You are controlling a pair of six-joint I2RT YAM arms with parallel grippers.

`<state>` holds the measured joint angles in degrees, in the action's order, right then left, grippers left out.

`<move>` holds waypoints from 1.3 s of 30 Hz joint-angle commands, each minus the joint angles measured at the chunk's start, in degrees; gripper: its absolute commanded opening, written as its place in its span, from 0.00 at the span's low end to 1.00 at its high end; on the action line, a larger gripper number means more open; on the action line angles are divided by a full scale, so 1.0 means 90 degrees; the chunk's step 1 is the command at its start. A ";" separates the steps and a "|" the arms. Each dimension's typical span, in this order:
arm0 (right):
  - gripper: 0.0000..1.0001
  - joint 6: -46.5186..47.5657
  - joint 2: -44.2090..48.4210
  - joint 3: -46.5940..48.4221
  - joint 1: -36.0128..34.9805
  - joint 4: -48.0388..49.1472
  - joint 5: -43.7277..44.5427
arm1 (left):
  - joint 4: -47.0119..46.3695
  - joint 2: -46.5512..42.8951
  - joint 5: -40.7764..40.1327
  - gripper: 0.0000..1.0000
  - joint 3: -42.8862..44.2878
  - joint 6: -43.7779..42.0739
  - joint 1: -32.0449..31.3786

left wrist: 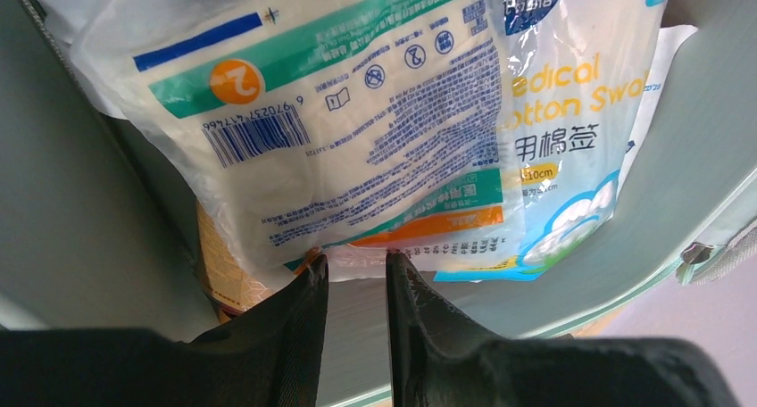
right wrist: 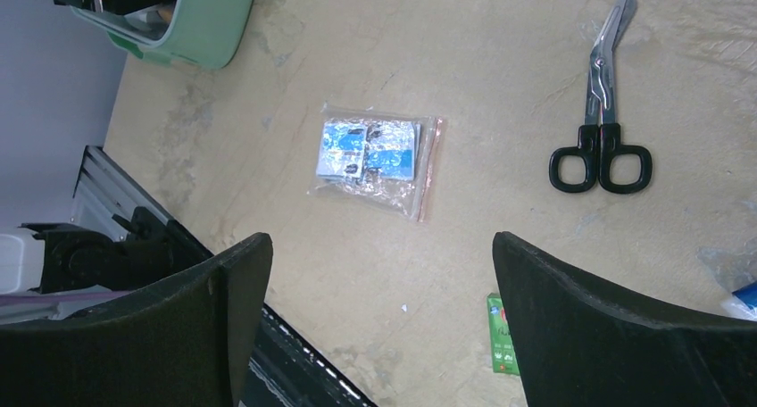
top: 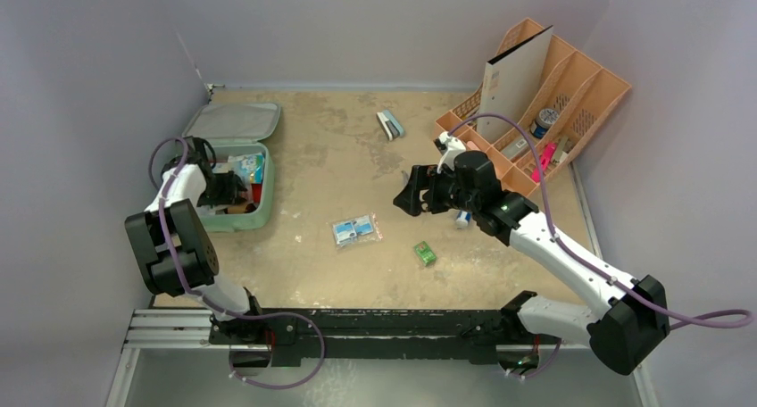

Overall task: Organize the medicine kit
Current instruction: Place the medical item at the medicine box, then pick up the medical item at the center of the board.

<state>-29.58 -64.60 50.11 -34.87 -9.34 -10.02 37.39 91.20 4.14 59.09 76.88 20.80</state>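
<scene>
The mint-green medicine kit [top: 264,212] lies open at the left, its lid [top: 232,121] flat behind it, with packets inside. My left gripper [top: 234,189] reaches into it. In the left wrist view the left gripper [left wrist: 355,262] has its fingers a little apart, tips at the clear lower edge of a white packet with a barcode [left wrist: 357,130]; nothing is pinched between them. A cotton swab packet [left wrist: 562,157] lies behind it. My right gripper [top: 406,200] hovers wide open over mid-table, empty [right wrist: 384,246].
On the table lie a clear zip bag of blue sachets [top: 356,230] [right wrist: 373,153], a small green box [top: 424,253] [right wrist: 502,334], black-handled scissors [right wrist: 600,112] and a blue-white item [top: 390,124]. A peach organizer [top: 553,103] stands at the back right.
</scene>
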 commanded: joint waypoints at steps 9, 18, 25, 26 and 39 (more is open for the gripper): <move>0.99 -0.0208 0.0095 0.0129 -0.0012 0.0089 0.0047 | 0.0572 -0.0637 -0.0838 0.33 0.1036 -0.1425 -0.0673; 0.99 -0.0119 0.0293 0.0136 -0.0012 -0.0095 0.0142 | -0.0347 -0.0982 -0.0452 0.35 0.1393 -0.4666 -0.1657; 0.99 0.0114 0.0514 0.0355 -0.0012 -0.0453 0.0333 | -0.0533 -0.1118 0.0931 0.36 0.1264 -0.6588 -0.2226; 0.99 0.0162 0.0558 0.0427 -0.0012 -0.0558 0.0384 | -0.0484 -0.1091 0.1220 0.36 0.1265 -0.6778 -0.2260; 0.99 0.0284 0.1411 0.0485 -0.0012 -0.0963 0.1094 | 0.0121 -0.0625 0.1400 0.39 0.1391 -0.8197 -0.4442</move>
<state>-28.08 -54.81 52.82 -34.87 -17.15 -2.85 35.88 83.79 14.94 69.89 9.63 -15.05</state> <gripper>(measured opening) 0.987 0.387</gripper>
